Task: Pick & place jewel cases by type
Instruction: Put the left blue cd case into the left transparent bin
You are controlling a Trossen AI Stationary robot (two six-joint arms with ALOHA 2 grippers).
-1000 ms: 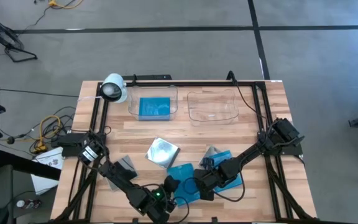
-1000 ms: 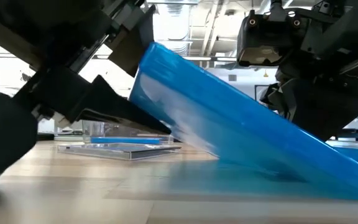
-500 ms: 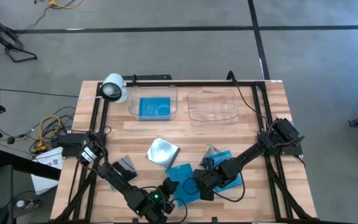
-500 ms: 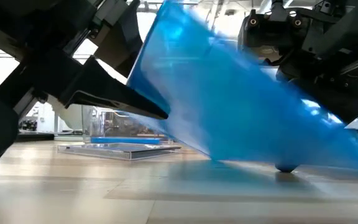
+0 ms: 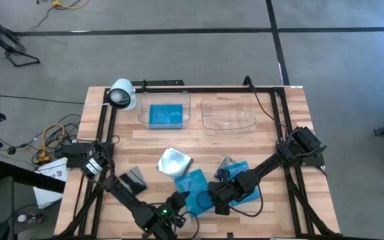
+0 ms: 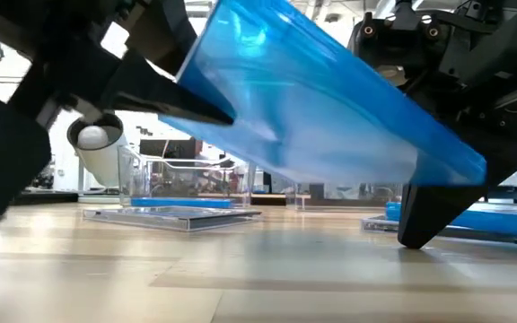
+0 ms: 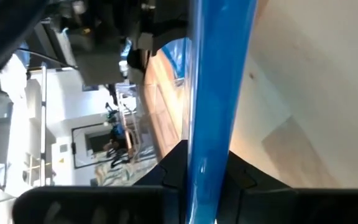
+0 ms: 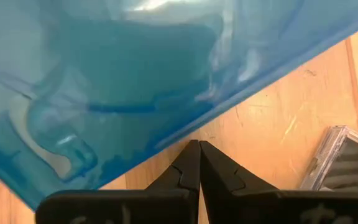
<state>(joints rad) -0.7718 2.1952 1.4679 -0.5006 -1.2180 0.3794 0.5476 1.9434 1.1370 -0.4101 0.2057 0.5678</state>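
Note:
A translucent blue jewel case [image 5: 193,185] hangs tilted in the air near the table's near edge, held by my left gripper [image 5: 176,203]. In the low view the blue case [image 6: 312,99] slopes down toward my right gripper [image 6: 413,239]. That gripper is shut [image 8: 197,148], and its tips stand on the wood just below the case's low edge. Another blue case [image 5: 166,115] lies flat in the left clear tray [image 5: 143,117]. A silvery case [image 5: 174,162], a dark grey case [image 5: 133,177] and a clear case [image 5: 228,165] lie on the table. One more blue case [image 5: 249,192] lies under the right arm. My left gripper pinches the blue case by its raised edge [image 7: 207,163], one finger on each flat face, coming from the table's near left. The case is lifted clear of the table and tilts down toward the right. My right gripper stands under the case's low edge [image 8: 185,127]; whether it touches, I cannot tell.
A white cylindrical camera [image 5: 121,94] stands at the far left corner beside the trays. The right clear tray [image 5: 229,115] holds nothing. A black frame [image 5: 272,100] runs along the table's sides. Bare wood lies between the trays and the loose cases.
My left gripper has risen and tipped the blue case steeper. The case's low right edge rested on the table a second ago and is now lifted clear. My right gripper has stayed shut, low by the table.

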